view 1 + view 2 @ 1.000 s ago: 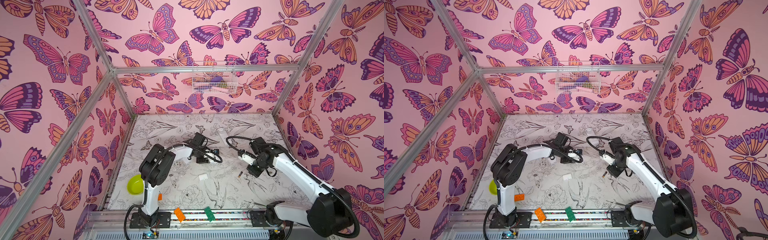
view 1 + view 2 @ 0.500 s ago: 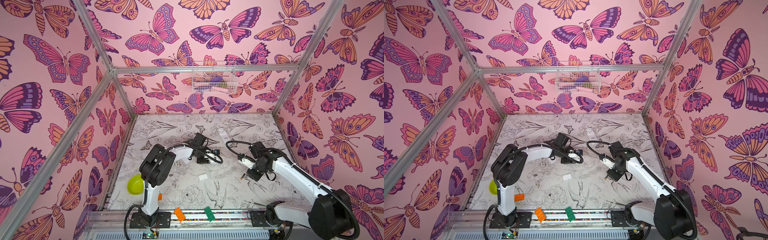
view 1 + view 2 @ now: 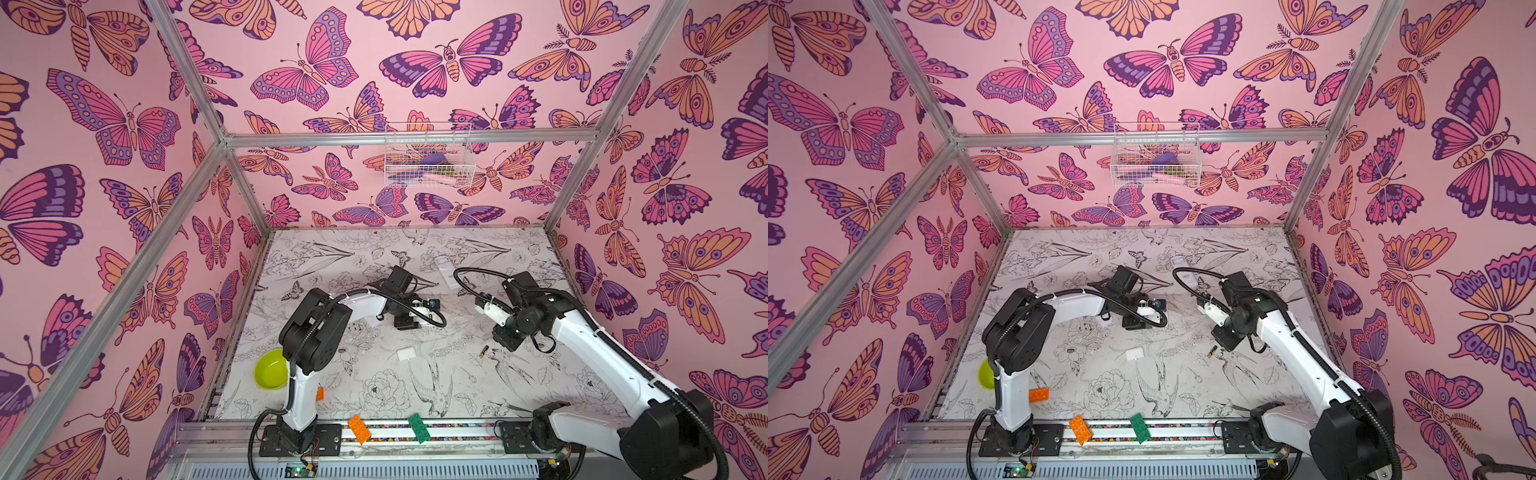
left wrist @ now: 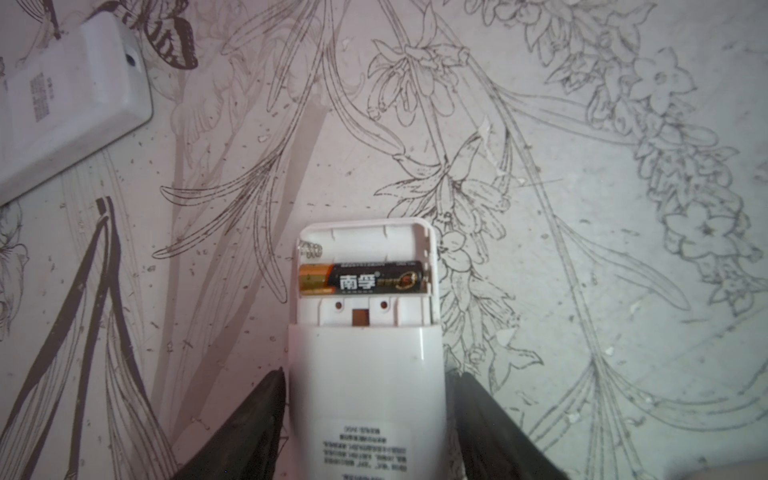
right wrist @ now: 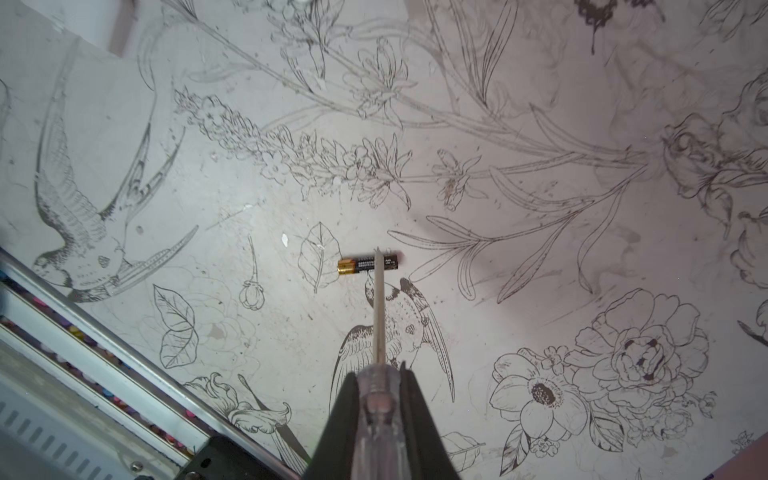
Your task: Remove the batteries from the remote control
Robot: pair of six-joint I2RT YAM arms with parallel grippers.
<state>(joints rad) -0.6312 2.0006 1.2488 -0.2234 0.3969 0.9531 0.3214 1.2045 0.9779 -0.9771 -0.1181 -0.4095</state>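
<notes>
One loose battery (image 5: pixel 368 264) lies on the table right of centre, below the tip of the screwdriver (image 5: pixel 379 316) that my right gripper (image 5: pixel 381 373) clamps. A seated battery (image 4: pixel 363 279) remains in the open remote (image 4: pixel 365 345) mid-table; my left gripper (image 4: pixel 370 375) straddles the remote, jaws slightly clear of its sides. I cannot tell whether the far remote (image 4: pixel 62 116) is emptied.

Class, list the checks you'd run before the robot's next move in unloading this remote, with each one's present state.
1. Battery compartment uncovered: ok.
2. One slot emptied: ok, only its spring shows.
3. Remote fully unloaded: not ok, seated battery remains.
4. Right gripper shut on screwdriver: ok.
5. Left gripper clamping remote: not ok, jaws stand just off its sides.
6. Loose battery on table: ok.
</notes>
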